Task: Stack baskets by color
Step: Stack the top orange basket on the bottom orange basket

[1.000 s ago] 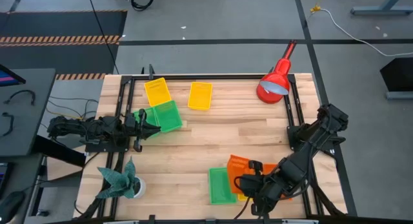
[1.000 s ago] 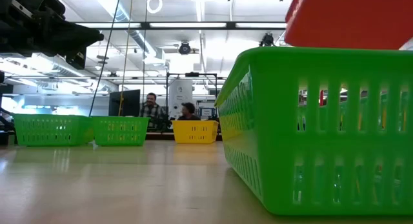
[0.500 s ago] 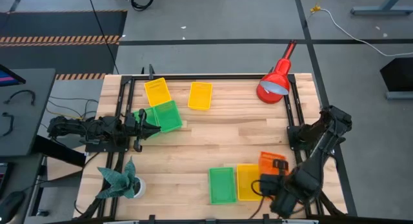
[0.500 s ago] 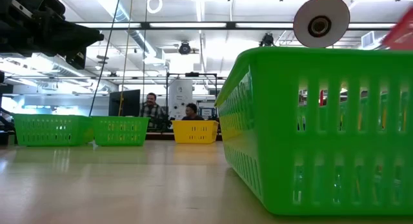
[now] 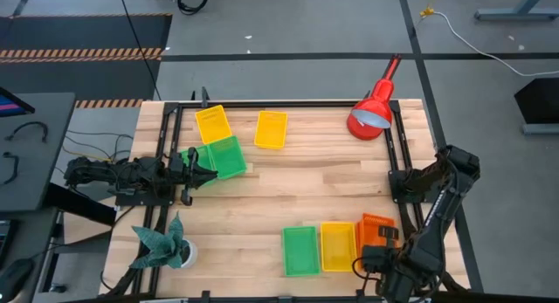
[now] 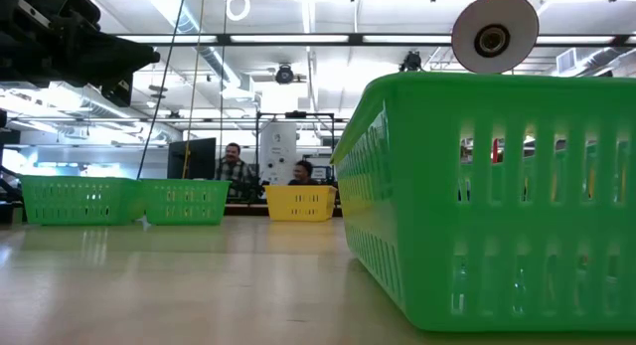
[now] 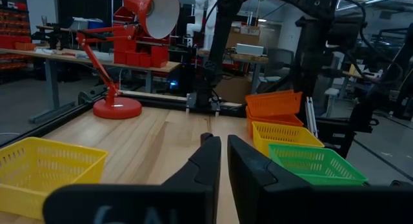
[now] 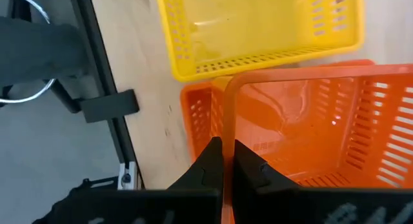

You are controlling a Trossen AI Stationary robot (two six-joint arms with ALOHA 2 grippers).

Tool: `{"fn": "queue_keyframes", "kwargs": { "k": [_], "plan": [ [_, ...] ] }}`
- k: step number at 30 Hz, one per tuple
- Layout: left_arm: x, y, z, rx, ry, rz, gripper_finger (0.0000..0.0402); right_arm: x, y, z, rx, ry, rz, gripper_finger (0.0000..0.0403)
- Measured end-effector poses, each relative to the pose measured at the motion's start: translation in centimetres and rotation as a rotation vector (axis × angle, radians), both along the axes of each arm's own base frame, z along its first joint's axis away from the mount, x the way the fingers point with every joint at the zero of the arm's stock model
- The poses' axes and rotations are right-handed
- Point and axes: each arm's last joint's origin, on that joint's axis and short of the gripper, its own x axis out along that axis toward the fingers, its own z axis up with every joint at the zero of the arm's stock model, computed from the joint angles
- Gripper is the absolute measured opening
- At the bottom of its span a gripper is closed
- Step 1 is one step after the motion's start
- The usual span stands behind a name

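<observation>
- Left gripper resting at the left edge of the table, fingers nearly together with only a thin gap, nothing between them; waiting, to judge by the posture, just beside the far green basket.
- Far green basket touching a yellow basket at one corner; not stacked, so probably not sorted yet.
- Second yellow basket lying alone a little further right, apart from the first one.
- Red lamp standing at the far right corner, no part of the sorting.
- Near green basket and third yellow basket set side by side at the near edge, touching or almost; looks like a row with one place per colour.
- Right gripper closed tight on the rim of the upper orange basket, pinching the thin wall between both fingers; a rim grip probably chosen because the mesh wall is the only narrow part.
- Upper orange basket held above the lower orange basket, slightly shifted, at the right end of the row beside the third yellow basket; seemingly lined up for nesting, not yet released.
</observation>
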Motion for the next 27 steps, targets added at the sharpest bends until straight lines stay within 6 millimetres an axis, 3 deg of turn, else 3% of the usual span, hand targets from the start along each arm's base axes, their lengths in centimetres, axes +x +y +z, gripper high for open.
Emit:
{"fn": "queue_keyframes", "kwargs": {
  "k": [13,23,27],
  "plan": [
    [0.0,0.0,0.0,0.000,0.000,0.000,0.0036,-0.4,-0.3,-2.5,0.027,0.083,0.001,0.0036],
    [0.0,0.0,0.0,0.000,0.000,0.000,0.0030,-0.3,-0.7,-2.5,-0.044,-0.018,-0.124,0.0145],
    [0.0,0.0,0.0,0.000,0.000,0.001,0.0036,-0.1,-0.9,-2.5,-0.069,-0.034,-0.130,0.0160]
  ]
}}
